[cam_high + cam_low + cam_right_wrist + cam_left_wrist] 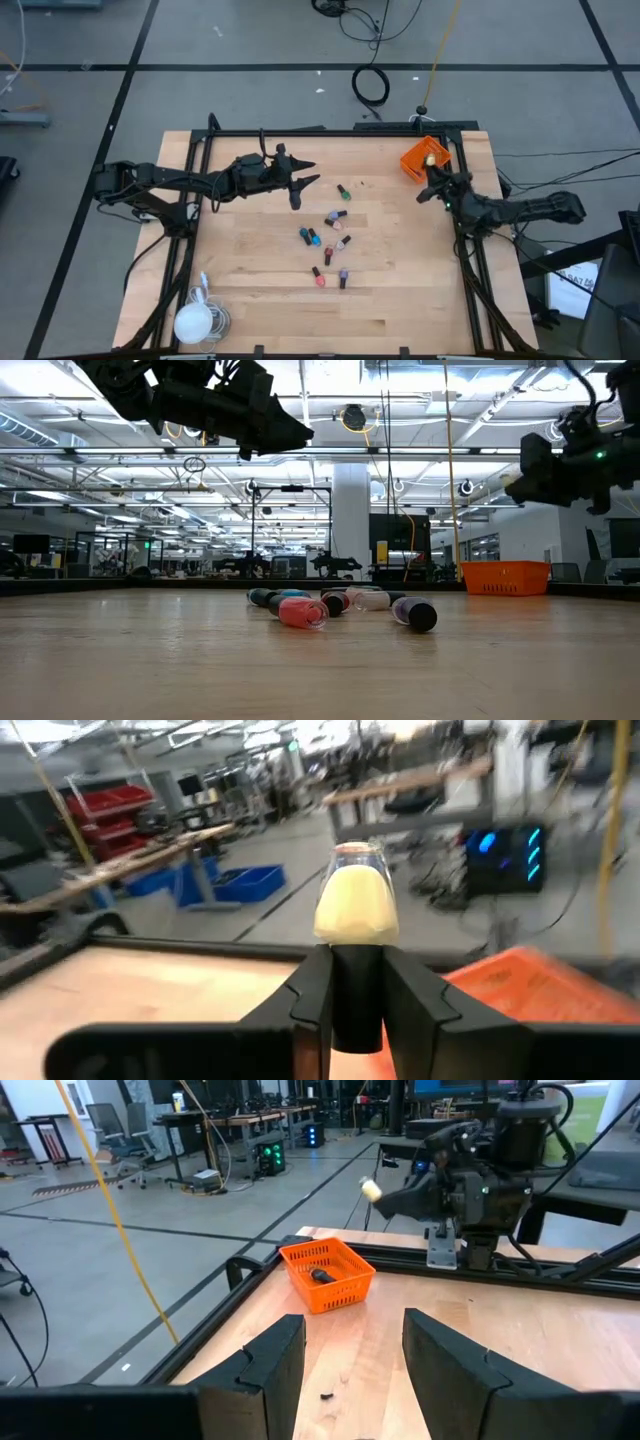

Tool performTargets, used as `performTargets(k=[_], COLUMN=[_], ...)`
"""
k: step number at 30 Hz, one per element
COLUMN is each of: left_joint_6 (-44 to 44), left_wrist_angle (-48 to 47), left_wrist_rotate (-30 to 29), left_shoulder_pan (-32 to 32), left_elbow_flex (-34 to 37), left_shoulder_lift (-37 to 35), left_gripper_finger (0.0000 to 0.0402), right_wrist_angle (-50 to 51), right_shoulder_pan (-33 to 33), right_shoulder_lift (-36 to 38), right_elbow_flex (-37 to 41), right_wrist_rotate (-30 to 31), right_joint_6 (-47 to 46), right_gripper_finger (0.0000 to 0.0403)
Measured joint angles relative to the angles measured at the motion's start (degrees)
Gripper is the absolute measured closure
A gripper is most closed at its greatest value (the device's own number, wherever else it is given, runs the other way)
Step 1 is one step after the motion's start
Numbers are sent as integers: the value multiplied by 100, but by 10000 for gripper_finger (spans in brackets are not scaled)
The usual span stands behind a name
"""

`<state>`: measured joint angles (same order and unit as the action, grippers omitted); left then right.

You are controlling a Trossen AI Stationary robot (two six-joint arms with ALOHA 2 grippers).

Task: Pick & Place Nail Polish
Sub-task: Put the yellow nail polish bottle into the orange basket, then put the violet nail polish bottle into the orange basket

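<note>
- Your table [260, 300] top is pale wood planking with a smooth, faintly sheened finish.
- Its frame [330, 131] is matt black metal bar.
- The orange bin [327, 1273] is moulded plastic lattice.
- The nail polish bottles [301, 612] look like glossy glass with dark matt caps.
- The pale yellow bottle [356, 903] you see clamped by the right gripper [356, 982] has a glossy surface.
- Both arms' fingers [272, 1360] are matt black plastic.

Bright overhead ceiling lights; blurred right wrist background.
</note>
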<state>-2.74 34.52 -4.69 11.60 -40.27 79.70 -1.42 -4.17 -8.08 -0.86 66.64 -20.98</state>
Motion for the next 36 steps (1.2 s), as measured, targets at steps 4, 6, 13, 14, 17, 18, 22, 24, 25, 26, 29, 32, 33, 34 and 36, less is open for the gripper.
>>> performTargets(k=[4, 6, 13, 14, 17, 18, 22, 24, 25, 26, 29, 32, 33, 34, 36], left_joint_6=[46, 83, 144, 144, 153, 153, 153, 151, 153, 151, 151, 151, 151, 151, 151], left_wrist_angle=[0, 2, 0, 0, 0, 0, 0, 0, 0, 0, 0, -2, -1, -2, 0], left_wrist_rotate=[-2, -2, 0, 0, 0, 0, 0, 0, 0, 0, 0, 2, 2, 2, 2], left_shoulder_pan=[0, 0, -2, 0, 0, 0, 0, 0, 0, 0, 0, 0, 0, 0, 0], left_elbow_flex=[0, 0, 0, 0, 0, 0, 0, 0, 0, 0, 0, 0, 0, 0, 0], left_shoulder_lift=[0, 0, 0, 0, 0, 0, 0, 0, 0, 0, 0, 0, 0, 0, 0], left_gripper_finger=[236, 236, 236, 236, 236, 236, 236, 236, 236, 236, 236, 236, 236, 236, 236], right_wrist_angle=[-12, 24, 5, 3, 10, 11, -45, -92, -116, -129, -146, -210, -258, -345, -525], right_shoulder_pan=[664, 1083, 2755, 2977, 3609, 3807, 4405, 4601, 4667, 4722, 4782, 4781, 4783, 4782, 4783], right_shoulder_lift=[-270, -378, -1091, -1223, -1629, -1761, -2227, -2384, -2445, -2498, -2568, -2572, -2576, -2576, -2574], right_elbow_flex=[-64, -94, -122, -122, -122, -122, -122, -122, -122, -122, -122, -122, -122, -122, -122], right_wrist_rotate=[-661, -1045, -2749, -2881, -3197, -3318, -3938, -4153, -4215, -4293, -4327, -4320, -4320, -4321, -4389], right_joint_6=[-94, -214, -555, -560, -586, -607, -613, -611, -612, -610, -607, -574, -547, -525, -511], right_gripper_finger=[355, 355, 355, 355, 355, 355, 355, 343, 331, 317, 278, 250, 244, 238, 230])
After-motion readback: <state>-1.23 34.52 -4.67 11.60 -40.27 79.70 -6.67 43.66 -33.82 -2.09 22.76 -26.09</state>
